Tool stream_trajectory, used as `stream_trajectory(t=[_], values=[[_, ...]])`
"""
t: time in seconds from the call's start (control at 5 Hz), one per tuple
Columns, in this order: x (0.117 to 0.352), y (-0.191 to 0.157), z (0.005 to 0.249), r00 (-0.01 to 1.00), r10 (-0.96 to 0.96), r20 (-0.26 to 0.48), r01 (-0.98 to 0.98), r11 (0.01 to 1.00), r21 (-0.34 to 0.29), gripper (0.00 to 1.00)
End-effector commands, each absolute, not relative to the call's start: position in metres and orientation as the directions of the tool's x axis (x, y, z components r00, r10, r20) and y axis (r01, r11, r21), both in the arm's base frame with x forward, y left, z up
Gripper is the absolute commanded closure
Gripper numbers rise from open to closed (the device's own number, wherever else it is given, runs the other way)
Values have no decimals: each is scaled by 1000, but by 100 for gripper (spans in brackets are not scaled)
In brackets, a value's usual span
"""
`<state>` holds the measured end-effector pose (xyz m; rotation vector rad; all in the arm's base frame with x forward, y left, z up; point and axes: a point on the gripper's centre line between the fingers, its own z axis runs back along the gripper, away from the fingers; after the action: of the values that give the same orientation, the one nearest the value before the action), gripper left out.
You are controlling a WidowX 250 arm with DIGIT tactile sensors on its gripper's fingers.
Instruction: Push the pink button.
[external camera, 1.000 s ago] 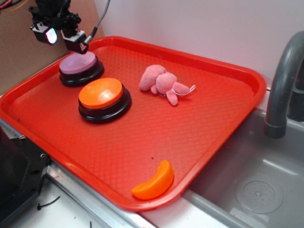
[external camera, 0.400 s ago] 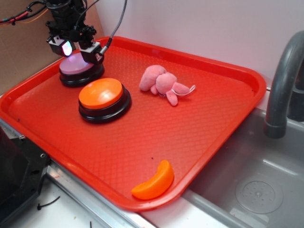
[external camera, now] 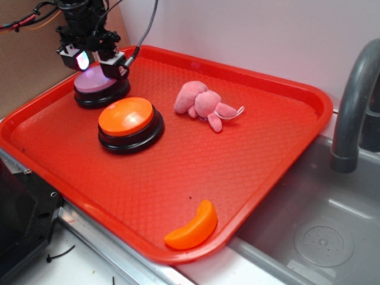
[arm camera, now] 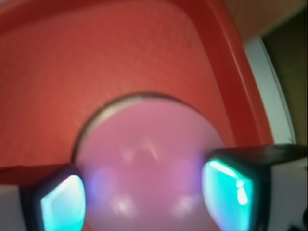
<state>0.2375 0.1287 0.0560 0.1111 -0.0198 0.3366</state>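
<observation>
The gripper (external camera: 97,62), jaws wide, sits over the pink button (external camera: 95,83) at upper left; the orange button (external camera: 129,122) lies just beside, nothing between.

buttons (external camera: 101,83) on tray (external camera: 285,89), toy (external camera: 205,104) right

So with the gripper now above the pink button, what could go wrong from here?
1. The gripper is open, and the wrist view shows its fingers spread over the pink button. A finger could press off-centre and slide off the dome.
2. The orange button stands close beside it, so a sideways drift may hit that one.
3. A hard press could shift the red tray.
</observation>
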Motion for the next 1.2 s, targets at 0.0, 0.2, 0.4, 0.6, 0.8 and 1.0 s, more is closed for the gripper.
stream_trajectory(t=[0.0, 0.2, 0.4, 0.6, 0.8, 1.0], values=[[246, 138, 103, 917, 357, 178, -380, 917, 117, 0], [243, 135, 117, 913, 360, 190, -385, 916, 116, 0], [241, 133, 125, 910, 366, 196, -390, 916, 99, 0], [240, 131, 132, 908, 368, 199, -392, 914, 100, 0], [237, 127, 139, 904, 377, 202, -400, 912, 87, 0], [235, 123, 147, 902, 379, 209, -403, 911, 87, 0]])
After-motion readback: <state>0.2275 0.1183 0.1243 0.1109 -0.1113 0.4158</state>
